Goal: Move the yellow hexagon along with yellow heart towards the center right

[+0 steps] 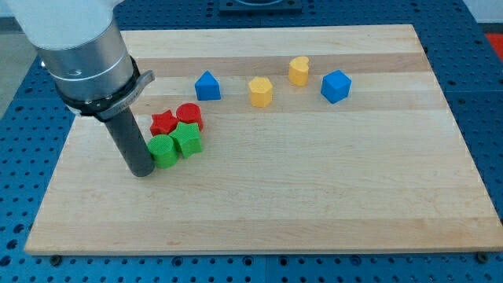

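Two yellow blocks (hexagon [261, 91], heart [298, 71]) far from my tip [142, 172].

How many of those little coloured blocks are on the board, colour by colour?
Blue: 2, the blue triangular block and the blue block.
Yellow: 2, the yellow hexagon and the yellow heart.
Red: 2, the red star and the red cylinder.
Green: 2, the green star and the green cylinder.
Total: 8

No readable text, labels, brands, numbers or signs on any surface in view.
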Available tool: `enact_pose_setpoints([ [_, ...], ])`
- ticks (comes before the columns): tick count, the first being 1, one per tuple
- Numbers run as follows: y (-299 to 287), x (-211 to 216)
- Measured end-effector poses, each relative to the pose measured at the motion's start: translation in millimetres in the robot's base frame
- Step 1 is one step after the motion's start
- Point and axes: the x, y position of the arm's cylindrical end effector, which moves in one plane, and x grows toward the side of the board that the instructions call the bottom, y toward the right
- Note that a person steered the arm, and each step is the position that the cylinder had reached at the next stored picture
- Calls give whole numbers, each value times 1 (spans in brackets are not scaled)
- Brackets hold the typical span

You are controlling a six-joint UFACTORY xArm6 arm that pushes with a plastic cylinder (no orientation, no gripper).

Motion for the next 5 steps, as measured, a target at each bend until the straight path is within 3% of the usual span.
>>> enact_pose_setpoints([
  [2, 7, 21],
  [5, 144, 9],
])
